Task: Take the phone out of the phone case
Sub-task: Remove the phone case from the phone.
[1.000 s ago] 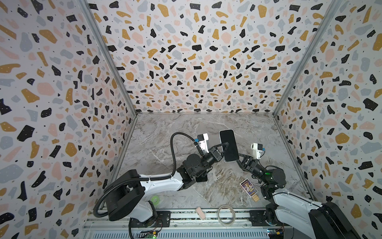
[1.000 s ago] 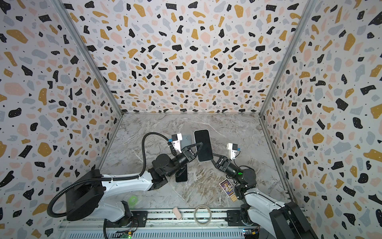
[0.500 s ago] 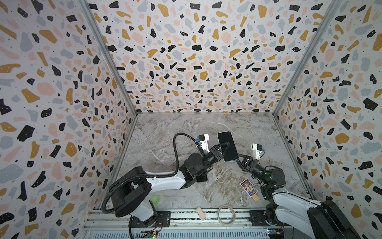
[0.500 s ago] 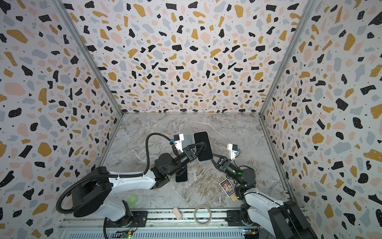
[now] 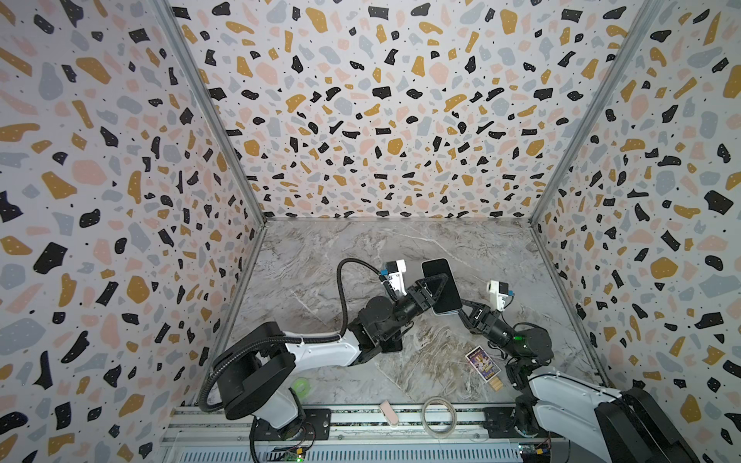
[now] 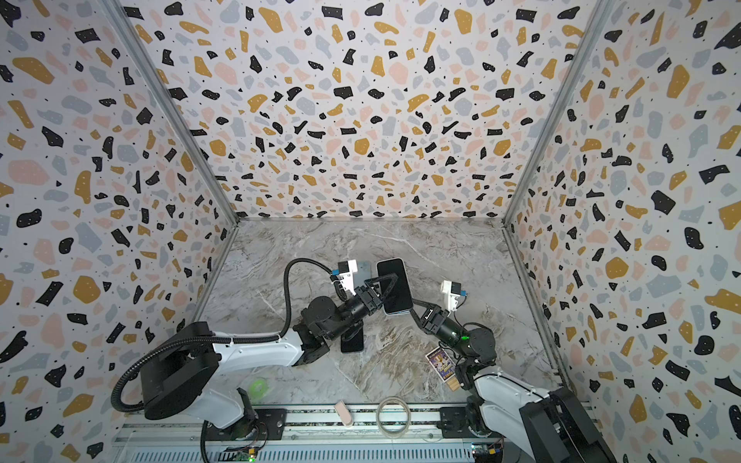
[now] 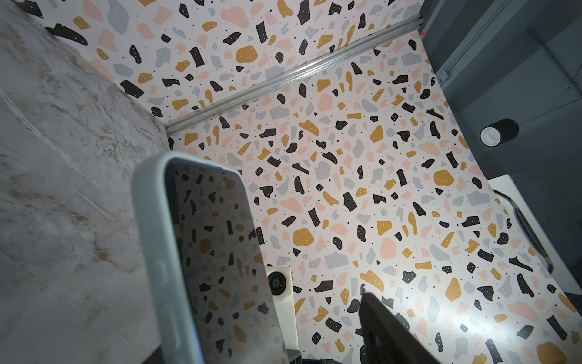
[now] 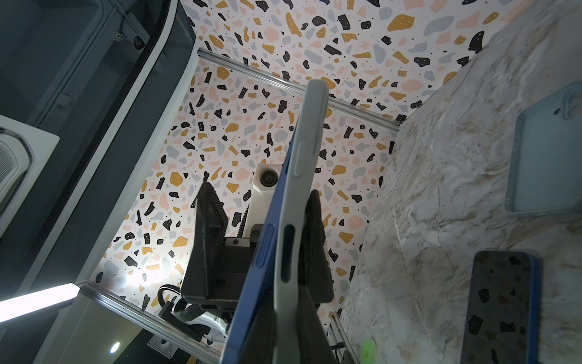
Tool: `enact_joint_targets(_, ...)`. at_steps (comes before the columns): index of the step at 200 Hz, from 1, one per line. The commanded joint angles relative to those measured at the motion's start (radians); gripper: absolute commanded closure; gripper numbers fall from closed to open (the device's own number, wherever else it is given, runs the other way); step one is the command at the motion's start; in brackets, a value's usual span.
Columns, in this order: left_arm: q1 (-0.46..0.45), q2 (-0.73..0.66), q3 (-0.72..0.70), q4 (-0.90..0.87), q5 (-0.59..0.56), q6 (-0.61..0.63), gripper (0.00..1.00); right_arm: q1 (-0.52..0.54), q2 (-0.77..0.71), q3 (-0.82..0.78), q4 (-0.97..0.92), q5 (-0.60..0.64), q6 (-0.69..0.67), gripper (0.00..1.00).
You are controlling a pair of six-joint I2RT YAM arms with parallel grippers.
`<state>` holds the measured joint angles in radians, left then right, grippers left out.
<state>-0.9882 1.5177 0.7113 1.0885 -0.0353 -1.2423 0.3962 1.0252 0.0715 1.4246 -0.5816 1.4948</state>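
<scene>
The phone [image 5: 437, 267] [image 6: 391, 267], dark screen up, is held tilted above the table's middle in a pale phone case [image 7: 151, 236]. In the right wrist view the phone's blue edge [image 8: 261, 252] stands a little off the pale case [image 8: 302, 176] at the near end. My right gripper [image 5: 461, 308] [image 6: 415, 308] is shut on the case's lower end. My left gripper [image 5: 441, 285] [image 6: 395, 281] is open, with one finger [image 8: 208, 214] on the screen side and the other behind the case, clear of the screen.
A second dark phone [image 8: 504, 302] [image 6: 353, 340] lies on the marble under my left arm. An empty pale blue case [image 8: 548, 157] lies further back. A printed card [image 5: 483, 362], a tape ring [image 5: 439, 415], a pink eraser [image 5: 389, 413] and a green roll [image 5: 300, 387] lie near the front.
My left gripper's jaws have opened off the phone. The phone has tilted and sunk slightly. The right gripper has stayed shut at its lower end.
</scene>
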Motion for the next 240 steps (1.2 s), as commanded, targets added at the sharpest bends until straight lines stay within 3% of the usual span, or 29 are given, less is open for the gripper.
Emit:
enact_joint_targets(1,0.009,-0.032,-0.004,-0.026,-0.015,0.021,0.24,-0.003,-0.029,0.007,0.079,0.02,-0.005,1.0)
enact_joint_targets(46,0.02,-0.068,-0.017,-0.068,-0.043,0.029,0.16,-0.003,-0.03,0.001,0.083,0.025,-0.005,1.0)
enact_joint_targets(115,0.022,-0.143,0.019,-0.294,-0.098,0.114,0.11,-0.003,-0.024,-0.002,0.095,0.031,-0.002,1.0)
enact_joint_targets(168,0.021,-0.294,0.054,-0.596,-0.298,0.249,0.1,-0.003,-0.025,-0.001,0.097,0.032,-0.001,1.0)
enact_joint_targets(187,0.019,-0.366,0.087,-0.678,-0.36,0.349,0.1,-0.005,-0.029,-0.004,0.095,0.034,0.001,1.0)
enact_joint_targets(206,-0.007,-0.407,0.158,-0.744,-0.379,0.562,0.1,-0.004,-0.035,-0.006,0.089,0.037,0.001,1.0)
enact_joint_targets(240,-0.193,-0.416,0.32,-0.875,-0.494,1.089,0.1,-0.004,-0.04,-0.006,0.074,0.038,-0.002,1.0)
